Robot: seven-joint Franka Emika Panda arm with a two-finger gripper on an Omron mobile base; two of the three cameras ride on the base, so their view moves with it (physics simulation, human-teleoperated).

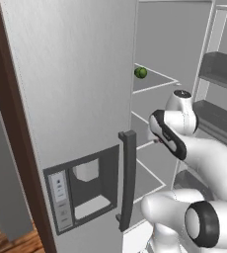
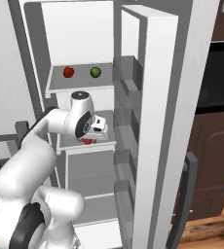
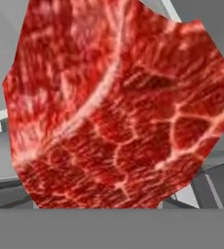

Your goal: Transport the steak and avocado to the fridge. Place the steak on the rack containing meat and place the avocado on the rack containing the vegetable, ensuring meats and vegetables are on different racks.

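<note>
Tool [image 2: 90, 137] clamped on the steak [image 3: 114, 104], arm bent forward – reaching level into the fridge [image 2: 155, 73], over a middle shelf [image 2: 106, 141]

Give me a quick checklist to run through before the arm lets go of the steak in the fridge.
1. Fridge door open: ok.
2. Steak at the gripper: ok, though finger contact cannot be told.
3. Steak over the middle rack: ok.
4. Rack already holds meat: cannot tell.
5. Upper rack holds a small red item and a green one: ok.
6. Avocado stored: cannot tell.
</note>
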